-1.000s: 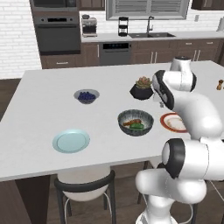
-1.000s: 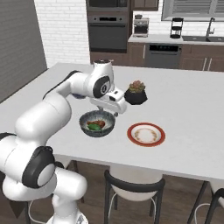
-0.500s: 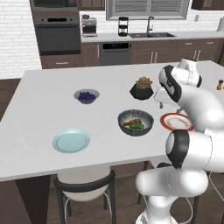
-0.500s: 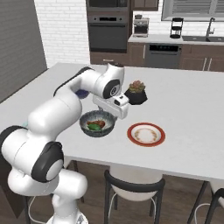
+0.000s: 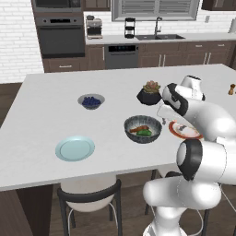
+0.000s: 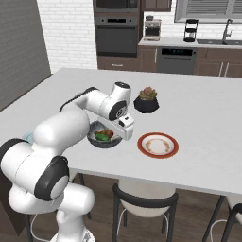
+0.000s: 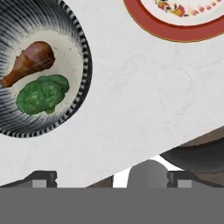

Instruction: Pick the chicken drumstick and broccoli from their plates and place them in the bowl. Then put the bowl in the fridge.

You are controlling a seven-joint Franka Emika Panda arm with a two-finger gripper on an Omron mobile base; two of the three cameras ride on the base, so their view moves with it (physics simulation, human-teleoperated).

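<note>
Brown drumstick [image 7: 29,62] and broccoli [image 7: 41,94] were seen gathered in the bowl [image 7: 81,48], ready for the fridge; fingers [image 7: 43,178] were spread, empty.

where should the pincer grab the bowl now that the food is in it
Likely the rim of the bowl, coming straight down with one finger inside the wall and one outside. The bowl is wide and deep, so spanning it looks unlikely. The near rim toward the red-rimmed plate is bare, while the chicken drumstick and broccoli lie further in, so the inner finger should miss them.
</note>
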